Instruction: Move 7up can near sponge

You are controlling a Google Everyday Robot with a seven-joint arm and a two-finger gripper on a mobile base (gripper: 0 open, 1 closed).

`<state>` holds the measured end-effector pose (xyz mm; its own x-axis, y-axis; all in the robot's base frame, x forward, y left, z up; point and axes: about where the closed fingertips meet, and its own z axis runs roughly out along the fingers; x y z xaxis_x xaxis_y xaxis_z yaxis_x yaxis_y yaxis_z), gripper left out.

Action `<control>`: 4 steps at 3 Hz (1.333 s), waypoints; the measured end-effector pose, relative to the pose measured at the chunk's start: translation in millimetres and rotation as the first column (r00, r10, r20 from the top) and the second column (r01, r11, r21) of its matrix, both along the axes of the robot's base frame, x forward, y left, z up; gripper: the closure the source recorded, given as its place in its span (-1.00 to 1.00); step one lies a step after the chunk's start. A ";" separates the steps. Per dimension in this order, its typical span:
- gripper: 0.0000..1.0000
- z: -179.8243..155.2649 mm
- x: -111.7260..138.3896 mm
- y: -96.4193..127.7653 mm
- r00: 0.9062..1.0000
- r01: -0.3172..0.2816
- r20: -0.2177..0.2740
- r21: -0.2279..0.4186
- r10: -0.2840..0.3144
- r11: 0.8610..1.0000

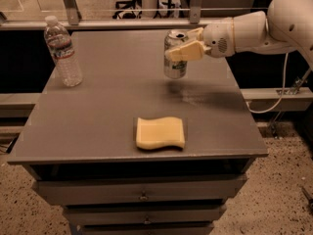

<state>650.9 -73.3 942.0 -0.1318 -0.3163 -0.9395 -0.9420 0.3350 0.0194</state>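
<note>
The 7up can (175,61) is upright, silvery with a green label, held a little above the grey table (98,111) towards its back right. My gripper (185,48) comes in from the right on a white arm and is shut on the can's upper part. The pale yellow sponge (160,132) lies flat near the table's front edge, well in front of the can and apart from it.
A clear plastic water bottle (62,52) stands upright at the table's back left. Drawers (142,192) sit below the tabletop. A railing (122,21) runs behind the table. A cable (274,99) hangs at the right.
</note>
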 end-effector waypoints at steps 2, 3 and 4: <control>1.00 -15.1 -90.9 9.6 0.992 -0.128 -0.013 0.053 0.129 0.990; 0.66 -28.4 -107.8 13.9 0.984 -0.177 0.004 0.045 0.177 0.983; 0.19 -36.2 -119.8 17.6 0.973 -0.228 0.031 0.017 0.228 0.973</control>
<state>531.1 -55.7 905.8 -0.0311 -0.3156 -0.9484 -0.9938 0.1113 -0.0045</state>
